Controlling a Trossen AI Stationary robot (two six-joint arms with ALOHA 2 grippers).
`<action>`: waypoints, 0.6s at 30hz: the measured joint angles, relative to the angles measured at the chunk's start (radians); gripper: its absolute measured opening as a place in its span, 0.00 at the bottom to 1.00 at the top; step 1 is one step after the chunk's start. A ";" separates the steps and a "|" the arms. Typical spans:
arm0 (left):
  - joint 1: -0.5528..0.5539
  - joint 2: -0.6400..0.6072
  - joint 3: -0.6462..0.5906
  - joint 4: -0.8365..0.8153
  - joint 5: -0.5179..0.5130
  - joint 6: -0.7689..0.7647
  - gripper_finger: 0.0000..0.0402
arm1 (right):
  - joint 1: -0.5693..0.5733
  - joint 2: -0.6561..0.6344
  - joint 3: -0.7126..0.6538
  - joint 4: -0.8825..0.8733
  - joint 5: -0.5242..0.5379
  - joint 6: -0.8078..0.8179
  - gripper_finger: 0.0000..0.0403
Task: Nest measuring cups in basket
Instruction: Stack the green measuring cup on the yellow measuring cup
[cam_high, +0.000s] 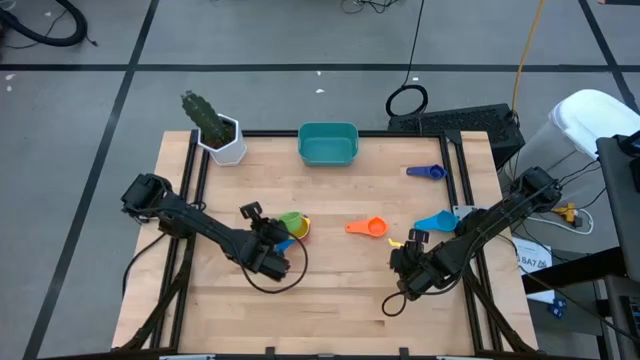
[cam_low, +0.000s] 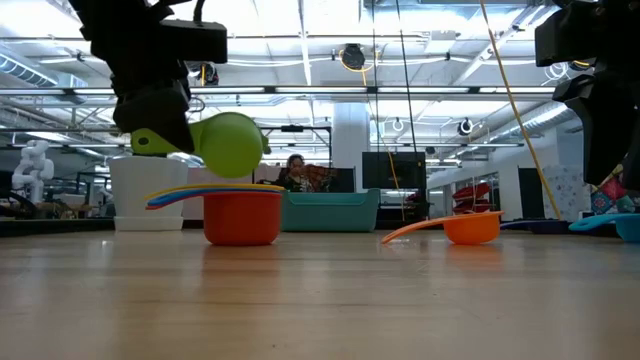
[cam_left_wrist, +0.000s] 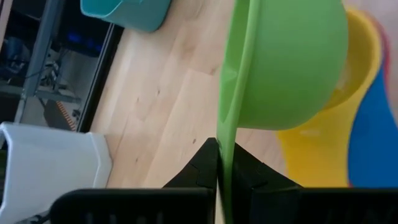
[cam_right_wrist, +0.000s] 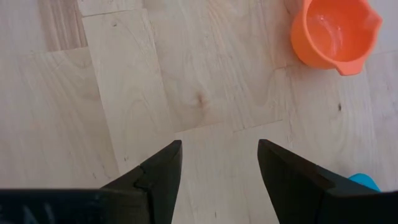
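A green measuring cup (cam_left_wrist: 292, 62) hangs over a stack of nested cups: red (cam_low: 242, 218) outermost, with yellow (cam_left_wrist: 348, 124) and blue (cam_left_wrist: 376, 149) inside it. My left gripper (cam_high: 281, 233) is shut on the green cup (cam_low: 232, 143). An orange cup (cam_high: 372, 228), a light blue cup (cam_high: 435, 222) and a dark blue cup (cam_high: 427, 172) lie apart on the table. The teal basket (cam_high: 328, 143) stands at the far edge. My right gripper (cam_right_wrist: 219, 152) hovers open over bare wood near the orange cup (cam_right_wrist: 336, 31). My left gripper pinches the green cup's flat handle (cam_left_wrist: 226, 134) between its two fingers (cam_left_wrist: 202, 165), which slant down from the table's near left. The cup is lifted clear and turned on its side, its bowl just above the stack.
A white pot with a green plant (cam_high: 222, 135) stands at the far left corner, left of the basket. Black rails (cam_high: 195, 170) run along the table's sides. Bare wood lies between the stack and the basket.
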 joint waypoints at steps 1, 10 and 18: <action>0.002 0.000 0.000 0.014 0.001 0.013 0.04 | 0.000 0.000 0.000 0.000 0.000 0.000 0.50; 0.037 0.000 0.000 0.100 0.039 0.124 0.09 | 0.000 0.000 0.000 0.000 -0.002 0.000 0.50; 0.045 0.000 0.000 0.095 0.047 0.120 0.30 | 0.000 0.000 0.000 0.000 -0.002 0.000 0.50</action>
